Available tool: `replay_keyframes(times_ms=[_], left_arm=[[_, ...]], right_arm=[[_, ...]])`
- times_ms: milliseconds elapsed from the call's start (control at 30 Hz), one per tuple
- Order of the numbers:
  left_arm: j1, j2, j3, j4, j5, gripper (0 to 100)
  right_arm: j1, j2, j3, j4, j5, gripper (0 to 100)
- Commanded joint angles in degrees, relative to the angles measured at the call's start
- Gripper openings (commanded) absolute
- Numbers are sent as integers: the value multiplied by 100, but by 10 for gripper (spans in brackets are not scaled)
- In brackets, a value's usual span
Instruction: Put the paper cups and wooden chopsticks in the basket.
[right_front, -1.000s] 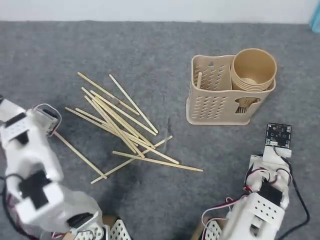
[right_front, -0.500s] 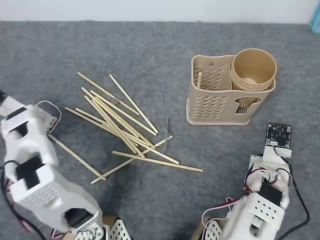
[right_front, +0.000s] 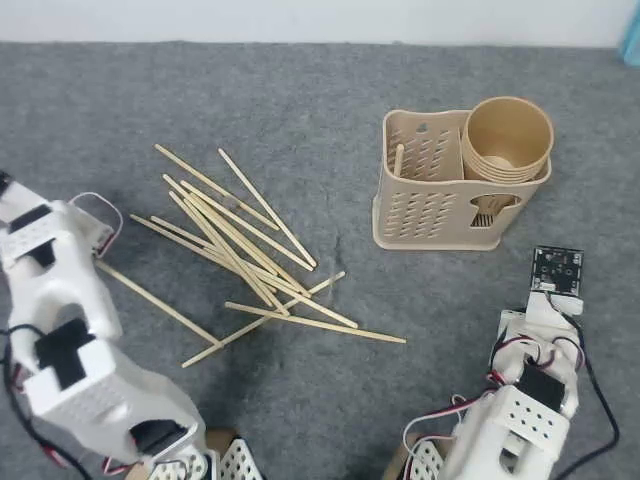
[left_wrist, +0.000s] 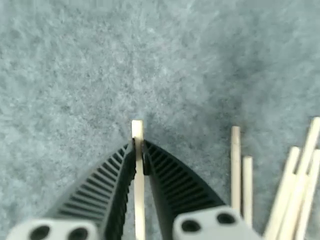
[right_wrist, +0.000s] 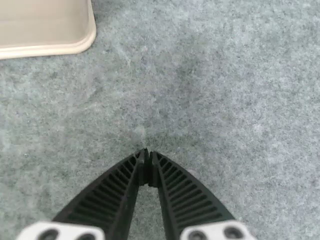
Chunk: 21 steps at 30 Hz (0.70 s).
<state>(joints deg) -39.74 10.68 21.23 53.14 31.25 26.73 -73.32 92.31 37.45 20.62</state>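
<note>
The left claw (left_wrist: 138, 145) pinches a chopstick (left_wrist: 137, 131) near one end. It looks light, stiff and slim, so it will likely swing unless gripped nearer the middle. The loose chopsticks (right_front: 240, 245) lie scattered on the carpet. The right claw (right_wrist: 147, 155) is closed and empty near the basket (right_front: 420, 215), which holds stacked paper cups (right_front: 508, 130) and, in the next compartment, an upright stick (right_front: 398, 160).

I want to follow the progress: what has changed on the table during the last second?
The left gripper, shut on a chopstick, drifted slightly leftward in the high view, and the chopstick's free end swung a little toward the pile. The pile, the basket, the cups and the right gripper stayed put.
</note>
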Motion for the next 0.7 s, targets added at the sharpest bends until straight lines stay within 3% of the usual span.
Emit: replay_keyframes(times_ms=[0,333,533,667], left_arm=[[18,-571,-180,132,88,11],[35,35,-180,62,88,15],[26,396,-233,18,352,234],[26,545,-347,18,360,243]], right_arm=[[110,-127,-44,-92,88,8],[110,-127,-44,-92,88,8],[110,-127,-44,-84,88,8],[110,-127,-44,-84,88,8]])
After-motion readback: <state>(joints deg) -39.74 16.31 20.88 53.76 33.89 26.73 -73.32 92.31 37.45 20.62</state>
